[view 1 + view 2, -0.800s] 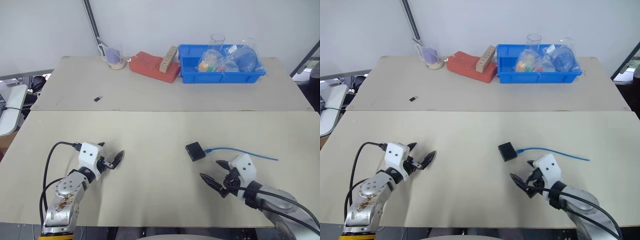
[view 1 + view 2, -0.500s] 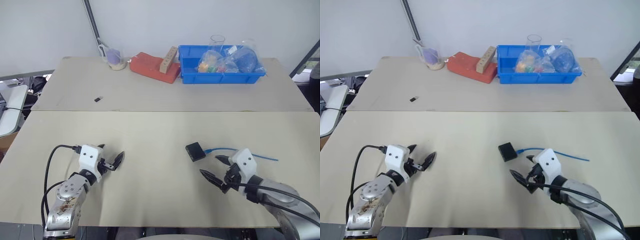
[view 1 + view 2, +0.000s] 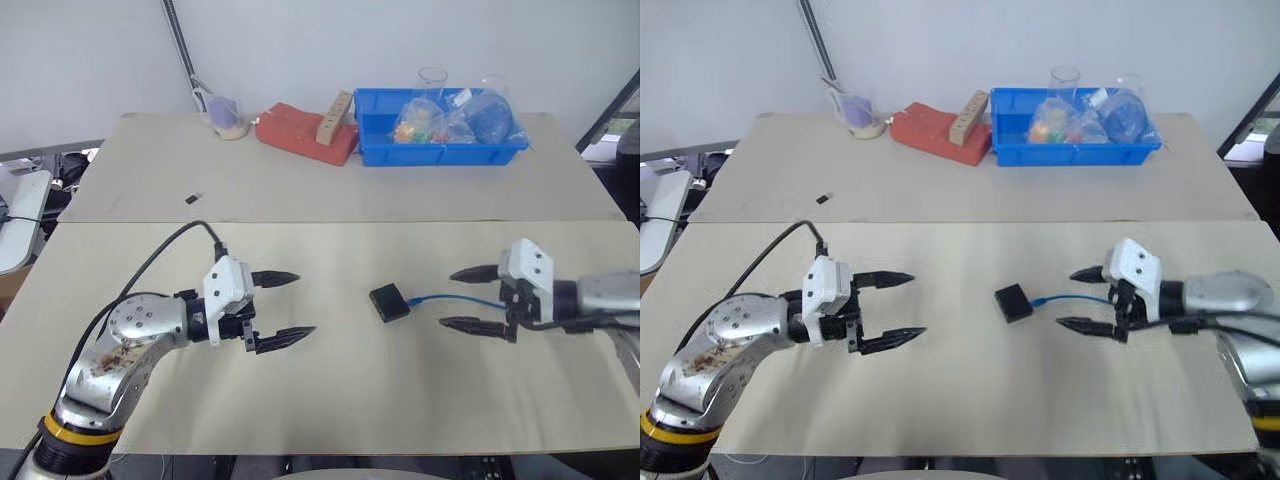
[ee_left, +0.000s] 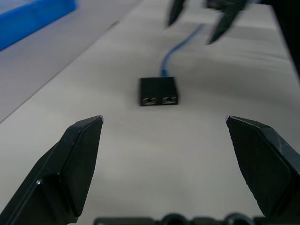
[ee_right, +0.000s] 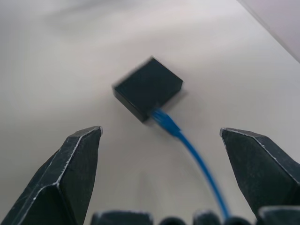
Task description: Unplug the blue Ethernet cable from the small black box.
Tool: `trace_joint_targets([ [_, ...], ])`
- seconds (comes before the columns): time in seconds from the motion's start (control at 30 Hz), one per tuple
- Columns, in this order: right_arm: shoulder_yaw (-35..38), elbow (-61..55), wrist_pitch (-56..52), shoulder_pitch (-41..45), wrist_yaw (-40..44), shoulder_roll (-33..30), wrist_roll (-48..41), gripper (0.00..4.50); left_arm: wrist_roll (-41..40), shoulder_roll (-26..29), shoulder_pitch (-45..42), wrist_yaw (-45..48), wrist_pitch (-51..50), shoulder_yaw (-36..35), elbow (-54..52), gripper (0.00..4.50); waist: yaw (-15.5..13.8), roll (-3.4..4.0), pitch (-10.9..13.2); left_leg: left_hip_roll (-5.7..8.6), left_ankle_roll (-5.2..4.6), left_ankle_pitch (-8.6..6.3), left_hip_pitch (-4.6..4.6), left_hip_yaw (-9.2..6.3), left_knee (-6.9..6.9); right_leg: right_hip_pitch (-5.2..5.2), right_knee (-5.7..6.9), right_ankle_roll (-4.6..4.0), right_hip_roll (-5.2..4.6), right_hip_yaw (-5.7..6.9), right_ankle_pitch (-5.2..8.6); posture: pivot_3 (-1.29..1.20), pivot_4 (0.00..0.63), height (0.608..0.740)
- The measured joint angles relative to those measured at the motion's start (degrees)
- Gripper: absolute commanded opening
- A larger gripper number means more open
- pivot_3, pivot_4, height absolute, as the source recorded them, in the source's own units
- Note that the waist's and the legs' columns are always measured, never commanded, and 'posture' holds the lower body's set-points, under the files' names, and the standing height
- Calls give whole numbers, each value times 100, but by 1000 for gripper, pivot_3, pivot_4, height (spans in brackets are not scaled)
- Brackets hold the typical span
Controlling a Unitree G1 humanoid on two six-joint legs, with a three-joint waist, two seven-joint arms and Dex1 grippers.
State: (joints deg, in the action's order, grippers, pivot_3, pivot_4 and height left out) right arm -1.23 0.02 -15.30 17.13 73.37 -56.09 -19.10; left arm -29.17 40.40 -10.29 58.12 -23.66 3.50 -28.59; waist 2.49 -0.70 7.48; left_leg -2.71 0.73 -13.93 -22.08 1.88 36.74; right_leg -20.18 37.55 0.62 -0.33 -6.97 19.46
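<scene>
Two grippers face each other across the near table, both spread wide and holding nothing. At lower left of the head view the left gripper (image 3: 283, 309) points toward the frame's right; at right of centre the right gripper (image 3: 470, 298) points back toward the left — its fingers straddle the blue Ethernet cable (image 3: 455, 299) without touching it. The small black box (image 3: 389, 302) lies flat on the tabletop just right of centre, between the two grippers, with the cable's plug seated in its side facing the right gripper. The left wrist view shows two empty ports on the box's opposite face. Along the upper edge of the frame sit a blue bin (image 3: 441, 140) of bagged items, a red block (image 3: 294, 131) and a wooden power strip (image 3: 336, 117).
</scene>
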Motion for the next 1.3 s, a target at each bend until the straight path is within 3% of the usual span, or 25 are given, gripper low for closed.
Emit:
trace_joint_targets([
  [0.23,-1109,2399,1427,1519,1273,594,910,4500,-31,-47,-244,258,204,141,169,4472,-7,15,2,-9,-3,0,1,2,14,2,8,-1,-7,-6,-1,0,150,740],
  [0.4,-1617,4193,2618,2527,1560,1175,1595,4500,-48,-39,-188,199,117,181,-38,4472,-3,17,2,-12,-3,0,12,2,16,9,19,-2,-7,-4,-1,0,150,740],
  [0.63,-1708,5378,3434,3118,1613,1429,1847,2302,-61,12,0,22,-36,69,-248,4500,-23,18,1,-14,-2,0,15,0,19,9,34,-2,-12,-1,-1,0,150,740],
  [0.87,-1834,5604,3757,3215,1616,1494,1807,27,-135,12,17,-90,-56,0,-308,4500,-15,19,1,-15,-2,0,16,-4,18,9,40,-2,-10,2,-1,0,150,740],
  [1.07,-1814,5176,3830,3048,1636,1280,1554,27,-302,-12,48,-220,-247,-163,-161,4500,-33,22,2,-14,-2,0,11,-5,18,5,40,-2,-13,3,-1,0,150,740],
  [1.2,-1468,3912,4058,2829,1502,1017,1450,27,-954,-188,-162,-619,-1014,-602,353,4500,-26,28,3,-19,-2,-1,10,-16,16,1,52,-2,-9,10,-1,0,150,740],
  [1.3,-1125,2779,4335,2690,747,1046,1656,27,-1586,-221,-388,-866,-1749,-967,816,4500,10,28,3,-23,-2,-1,6,-23,14,-4,54,-2,-5,15,-1,0,150,740],
])
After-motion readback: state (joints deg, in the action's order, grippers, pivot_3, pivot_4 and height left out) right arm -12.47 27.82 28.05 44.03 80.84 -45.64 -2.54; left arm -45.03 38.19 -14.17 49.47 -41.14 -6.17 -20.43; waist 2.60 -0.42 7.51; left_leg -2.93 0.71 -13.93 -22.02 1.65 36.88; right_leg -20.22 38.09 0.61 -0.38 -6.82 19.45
